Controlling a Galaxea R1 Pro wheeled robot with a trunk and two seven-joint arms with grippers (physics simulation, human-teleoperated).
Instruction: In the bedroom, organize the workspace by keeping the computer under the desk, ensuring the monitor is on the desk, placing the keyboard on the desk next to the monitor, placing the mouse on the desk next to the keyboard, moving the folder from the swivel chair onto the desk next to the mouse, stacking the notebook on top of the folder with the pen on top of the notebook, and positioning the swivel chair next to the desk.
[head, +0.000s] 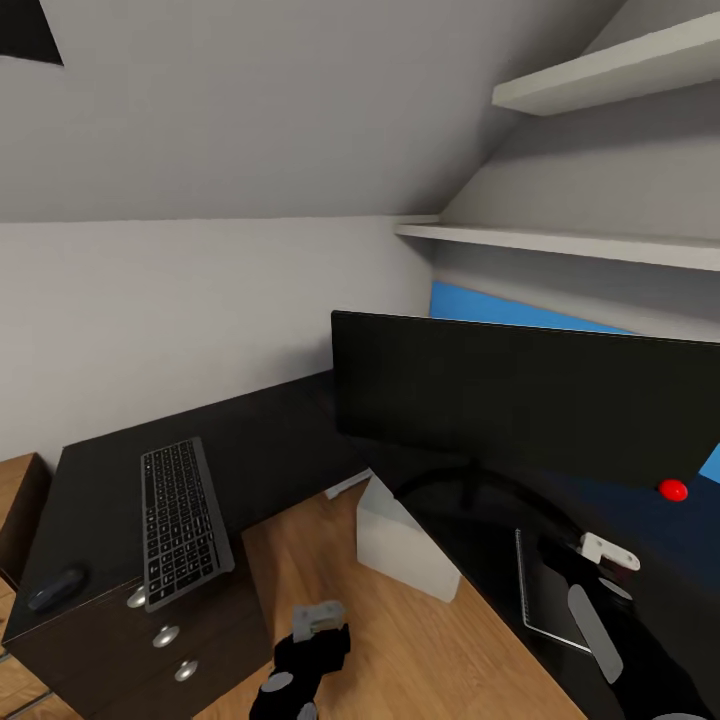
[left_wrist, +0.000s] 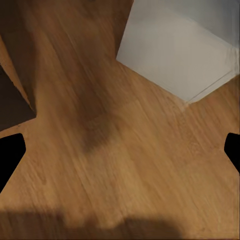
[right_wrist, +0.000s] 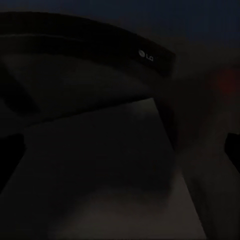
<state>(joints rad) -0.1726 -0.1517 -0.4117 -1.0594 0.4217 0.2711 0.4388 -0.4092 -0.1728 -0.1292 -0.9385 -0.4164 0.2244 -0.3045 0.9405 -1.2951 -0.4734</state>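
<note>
Notebook (head: 545, 590) lies before the monitor (head: 520, 400), right gripper (right_wrist: 125, 150) spread above it, apparently for pickup; left gripper (left_wrist: 120, 150) hangs open.

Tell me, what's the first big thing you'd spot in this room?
The wide black monitor on the desk, with a red dot at its lower corner. Next, the keyboard lying on the desk's left part above the drawers, with the small black mouse near that end's edge.
</note>
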